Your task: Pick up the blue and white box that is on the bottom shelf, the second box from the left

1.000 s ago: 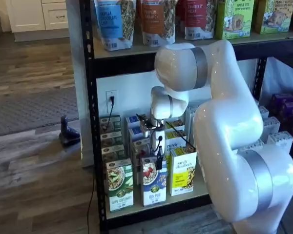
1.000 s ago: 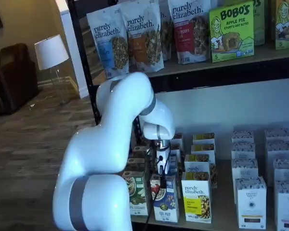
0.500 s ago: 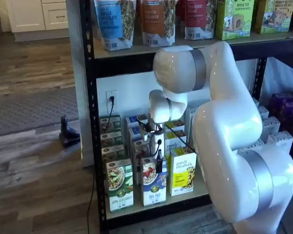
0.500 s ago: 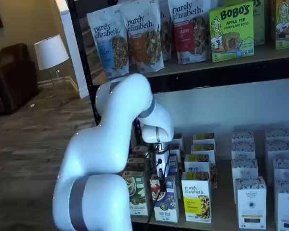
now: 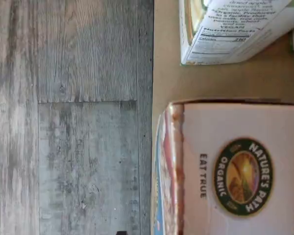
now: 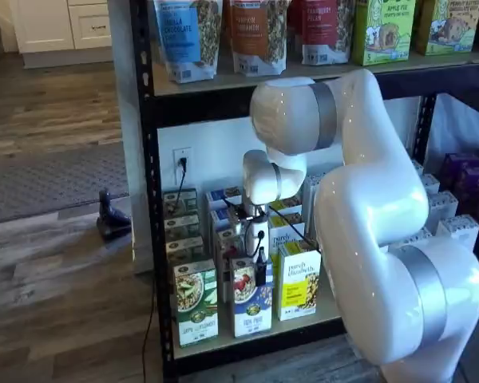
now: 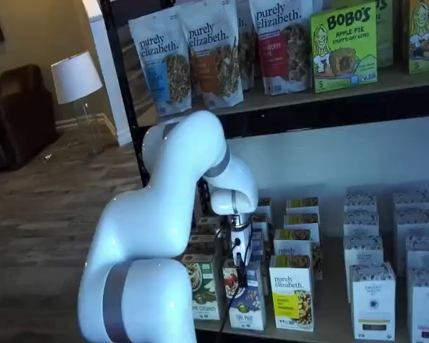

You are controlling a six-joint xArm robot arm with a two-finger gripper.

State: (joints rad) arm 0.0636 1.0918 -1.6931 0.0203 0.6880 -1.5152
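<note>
On the bottom shelf (image 6: 255, 339), the blue and white box (image 6: 251, 306) stands upright in the front row, between a green-and-white carton (image 6: 195, 313) and a yellow carton (image 6: 299, 279). Pincer (image 6: 260, 271) hangs right at the box's top edge; whether its fingers are apart, I cannot tell.

White arm (image 6: 367, 215) bent low, pincer (image 6: 259, 271) pointing down, finger gap indiscernible
</note>
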